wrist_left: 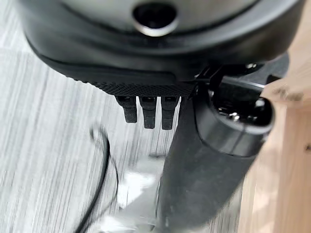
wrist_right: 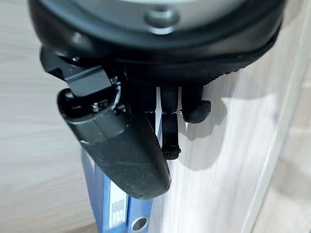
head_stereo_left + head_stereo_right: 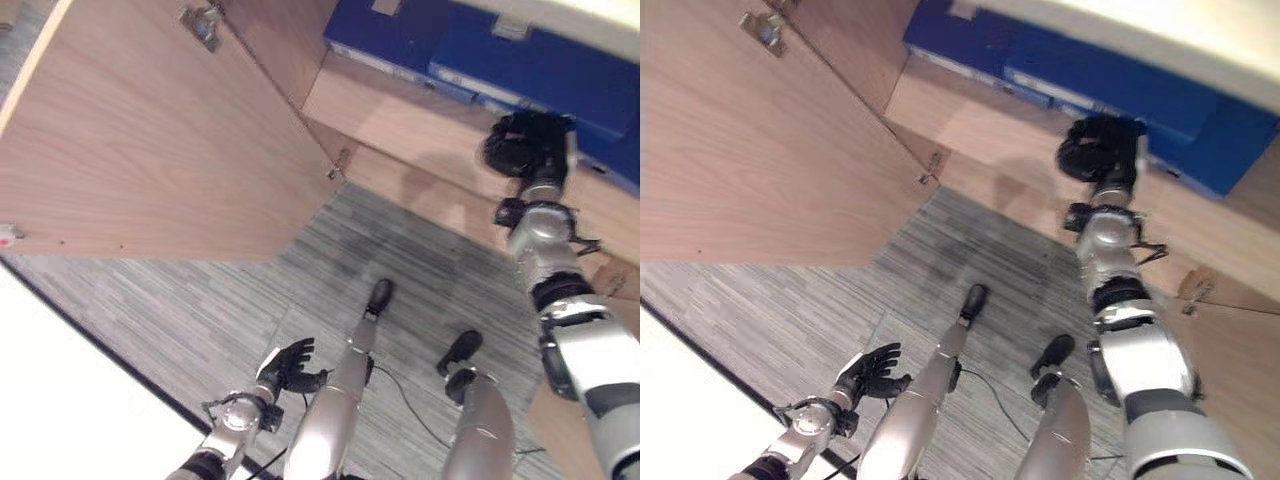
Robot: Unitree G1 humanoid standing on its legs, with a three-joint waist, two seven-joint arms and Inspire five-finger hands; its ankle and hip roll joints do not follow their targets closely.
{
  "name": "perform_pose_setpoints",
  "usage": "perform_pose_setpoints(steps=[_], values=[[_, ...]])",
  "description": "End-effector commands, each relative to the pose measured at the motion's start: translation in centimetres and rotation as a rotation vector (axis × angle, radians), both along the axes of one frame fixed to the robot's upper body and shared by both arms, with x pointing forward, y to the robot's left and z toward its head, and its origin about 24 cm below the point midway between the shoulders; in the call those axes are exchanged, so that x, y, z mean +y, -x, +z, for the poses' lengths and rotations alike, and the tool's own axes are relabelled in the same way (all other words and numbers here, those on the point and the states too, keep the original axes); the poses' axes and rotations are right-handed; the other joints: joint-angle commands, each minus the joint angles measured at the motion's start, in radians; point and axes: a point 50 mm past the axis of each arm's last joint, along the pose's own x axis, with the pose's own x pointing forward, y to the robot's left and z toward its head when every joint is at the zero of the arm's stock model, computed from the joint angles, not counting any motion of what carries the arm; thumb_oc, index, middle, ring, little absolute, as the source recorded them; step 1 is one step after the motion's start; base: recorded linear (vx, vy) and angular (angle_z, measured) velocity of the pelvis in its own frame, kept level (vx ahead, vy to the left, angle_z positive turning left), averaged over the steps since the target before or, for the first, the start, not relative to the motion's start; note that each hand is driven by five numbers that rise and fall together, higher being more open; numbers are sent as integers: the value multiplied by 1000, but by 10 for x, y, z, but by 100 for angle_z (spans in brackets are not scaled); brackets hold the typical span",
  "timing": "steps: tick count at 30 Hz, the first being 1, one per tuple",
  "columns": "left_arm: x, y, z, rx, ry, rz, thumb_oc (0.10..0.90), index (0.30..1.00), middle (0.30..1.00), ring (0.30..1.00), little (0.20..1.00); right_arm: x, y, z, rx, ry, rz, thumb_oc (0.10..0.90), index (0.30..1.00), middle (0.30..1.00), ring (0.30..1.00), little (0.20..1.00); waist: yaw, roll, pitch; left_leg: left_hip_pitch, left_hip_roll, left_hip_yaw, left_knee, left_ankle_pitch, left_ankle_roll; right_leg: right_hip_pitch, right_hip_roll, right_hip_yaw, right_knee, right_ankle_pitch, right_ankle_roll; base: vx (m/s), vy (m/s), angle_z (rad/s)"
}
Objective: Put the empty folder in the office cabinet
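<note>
The wooden office cabinet point(image 3: 400, 110) stands open, and its shelf holds a row of blue folders point(image 3: 520, 60). My right hand point(image 3: 525, 140) reaches up to the shelf at the near edge of that row. In the right wrist view its thumb point(image 2: 121, 150) and curled fingers point(image 2: 170, 131) are closed in front of the blue folders' spines. Those folders lie flat on the pale wooden shelf. My left hand point(image 3: 290, 365) hangs low over the floor with its fingers relaxed, holding nothing.
The cabinet's large wooden door point(image 3: 150, 130) swings out wide on the left, with a metal hinge point(image 3: 205, 22) near its top. Grey striped carpet point(image 3: 200, 300) covers the floor below. A white surface point(image 3: 60, 400) fills the lower left corner.
</note>
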Motion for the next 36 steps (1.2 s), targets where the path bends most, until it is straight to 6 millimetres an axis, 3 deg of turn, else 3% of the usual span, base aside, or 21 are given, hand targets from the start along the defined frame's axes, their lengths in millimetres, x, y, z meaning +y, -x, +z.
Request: perform_pose_setpoints(steps=[1, 2, 5, 6, 7, 9, 12, 21, 25, 28, 29, 30, 33, 34, 36], values=[[15, 36, -24, 172, 7, -10, 800, 900, 900, 900, 900, -123, 77, -5, 120, -175, -514, 400, 300, 300, 300, 300, 41, 106, 52, 129, 72, -11, -99, 126, 48, 122, 25, 22, -100, -17, 117, 10, 50, 3], [14, 36, -24, 172, 9, -10, 800, 900, 900, 900, 900, -123, 77, -3, 119, -174, -514, 400, 300, 300, 300, 300, 41, 107, 52, 129, 72, -10, -99, 126, 49, 120, 25, 24, -100, -17, 118, 14, 38, -57], [14, 37, -21, 173, 26, -17, 800, 900, 900, 900, 900, -127, 81, 32, 27, -147, -524, 400, 300, 300, 300, 300, 40, 102, 52, 125, 72, -4, -99, 124, 48, 110, 23, 32, -97, -17, 118, 18, 11, 5], [16, 36, -23, 181, 30, -7, 800, 900, 900, 900, 900, -123, 80, 59, -34, -103, -511, 400, 300, 300, 300, 300, 38, 88, 51, 126, 74, 0, -99, 124, 47, 109, 23, 34, -97, -16, 117, 19, 7, 38], [15, 36, -23, 180, 33, -6, 800, 900, 900, 900, 900, -123, 79, 61, -35, -101, -510, 400, 300, 300, 300, 300, 36, 89, 52, 126, 74, 0, -99, 124, 47, 109, 24, 35, -97, -16, 117, 22, 0, 8], [14, 35, -26, 185, 43, 14, 800, 900, 900, 900, 900, -110, 71, 82, -87, -51, -466, 400, 300, 300, 300, 300, 28, 69, 52, 129, 77, 1, -99, 122, 46, 112, 28, 37, -99, -15, 115, 0, 0, 0], [13, 35, -28, 188, 44, 20, 800, 900, 900, 900, 900, -106, 68, 83, -92, -45, -449, 400, 300, 300, 300, 300, 25, 66, 52, 131, 79, 2, -99, 121, 46, 114, 30, 37, -102, -14, 114, 7, -5, -8], [9, 42, -44, 228, 56, 110, 800, 900, 900, 900, 900, -66, 34, 47, -83, -73, -277, 400, 300, 300, 300, 300, 3, 35, 53, 157, 85, -2, -99, 113, 47, 147, 42, 31, -113, -10, 105, 10, -12, -12], [4, 46, -51, 243, 61, 147, 800, 900, 900, 900, 900, -31, 26, 20, -178, -112, -121, 400, 300, 300, 300, 300, -17, 15, 53, 178, 90, -3, -99, 105, 49, 178, 49, 28, -126, -6, 104, 2, -4, -2], [-5, 47, -59, 257, 70, 170, 800, 900, 900, 900, 900, 0, 40, -26, -249, -176, 19, 400, 300, 300, 300, 300, -45, -13, 47, 221, 94, -4, -98, 92, 53, 233, 57, 22, -158, 9, 108, 34, -13, -10], [-7, 49, -61, 264, 67, 172, 800, 900, 900, 900, 900, 9, 45, -40, -238, -187, 53, 668, 702, 702, 702, 702, -53, -23, 39, 234, 96, -1, -98, 88, 53, 251, 61, 22, -173, 16, 110, 60, -7, -10], [-8, 52, -64, 279, 59, 175, 800, 900, 900, 900, 900, 15, 52, -60, -206, -197, 83, 800, 900, 900, 900, 900, -64, -34, 28, 250, 100, 2, -98, 82, 55, 274, 64, 19, -189, 22, 111, 66, 14, -13], [-5, 57, -67, 294, 60, 198, 800, 900, 900, 900, 900, 33, 63, -93, -118, -192, 160, 800, 900, 900, 900, 900, -84, -55, 6, 286, 113, 16, -98, 69, 56, 313, 74, 29, -221, 37, 114, 28, 40, -25], [-3, 61, -70, 312, 56, 219, 800, 900, 900, 900, 900, 40, 67, -106, -80, -207, 192, 800, 900, 900, 900, 900, -90, -59, -3, 288, 116, 19, -93, 84, 60, 319, 76, 29, -238, 73, 109, -41, 84, -37], [0, 66, -72, 327, 50, 236, 800, 900, 900, 900, 900, 49, 72, -119, -39, -218, 237, 800, 900, 900, 900, 900, -99, -72, -15, 303, 123, 30, -93, 80, 61, 334, 84, 40, -255, 81, 110, -4, 63, -27]])
